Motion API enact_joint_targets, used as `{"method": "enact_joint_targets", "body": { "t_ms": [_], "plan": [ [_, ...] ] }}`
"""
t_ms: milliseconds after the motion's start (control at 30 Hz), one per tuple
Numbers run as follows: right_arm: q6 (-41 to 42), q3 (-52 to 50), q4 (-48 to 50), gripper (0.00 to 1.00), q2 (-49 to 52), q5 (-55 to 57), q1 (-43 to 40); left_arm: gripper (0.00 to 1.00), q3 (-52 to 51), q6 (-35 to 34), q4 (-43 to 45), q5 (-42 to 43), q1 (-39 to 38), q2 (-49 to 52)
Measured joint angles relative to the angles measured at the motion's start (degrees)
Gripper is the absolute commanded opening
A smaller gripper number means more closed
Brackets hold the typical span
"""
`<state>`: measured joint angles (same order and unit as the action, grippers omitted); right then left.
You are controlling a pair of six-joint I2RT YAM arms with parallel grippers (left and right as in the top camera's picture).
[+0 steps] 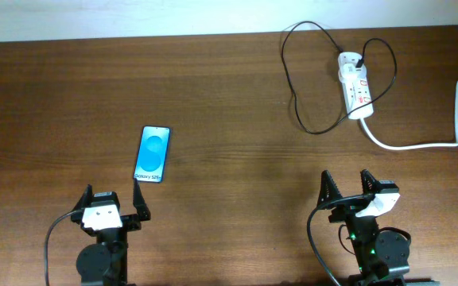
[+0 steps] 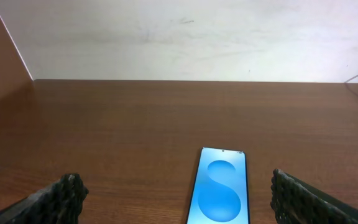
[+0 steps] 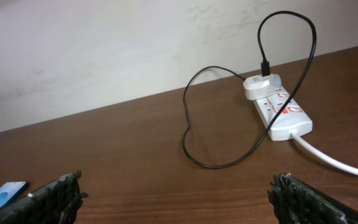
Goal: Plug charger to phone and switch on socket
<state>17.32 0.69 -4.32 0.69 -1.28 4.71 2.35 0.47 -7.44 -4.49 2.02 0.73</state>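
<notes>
- Left claw (image 1: 113, 192): spread wide, empty, at near edge of counter (image 1: 229, 159).
- Phone (image 1: 153, 154): flat, blue screen up, just ahead of left claw, toward its right finger, not touching.
- Right claw (image 1: 347, 181): spread wide, empty, at near edge.
- Charger (image 1: 293, 97): black cable looped at far right, well ahead of right claw, 1 end in white adapter (image 1: 350, 60) on socket (image 1: 355, 86).
- Thick white cord (image 1: 420, 145): trailing right from socket.

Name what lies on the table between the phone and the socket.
Mostly bare table. From the phone rightward nothing lies on the wood until the charger, whose black cable loops just left of the socket. The overhead view shows this best.
</notes>
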Motion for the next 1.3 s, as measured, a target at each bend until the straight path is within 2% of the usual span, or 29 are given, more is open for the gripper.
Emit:
{"method": "enact_joint_targets", "body": {
  "t_ms": [167,567,1300],
  "plan": [
    [0.0,0.0,0.0,0.98,0.0,0.0,0.0,0.99,0.0,0.0,0.0,0.2,0.0,0.0],
    [0.0,0.0,0.0,0.98,0.0,0.0,0.0,0.99,0.0,0.0,0.2,6.7,0.0,0.0],
    [0.0,0.0,0.0,0.98,0.0,0.0,0.0,0.99,3.0,-0.3,-1.8,7.4,0.0,0.0]
  ]
}}
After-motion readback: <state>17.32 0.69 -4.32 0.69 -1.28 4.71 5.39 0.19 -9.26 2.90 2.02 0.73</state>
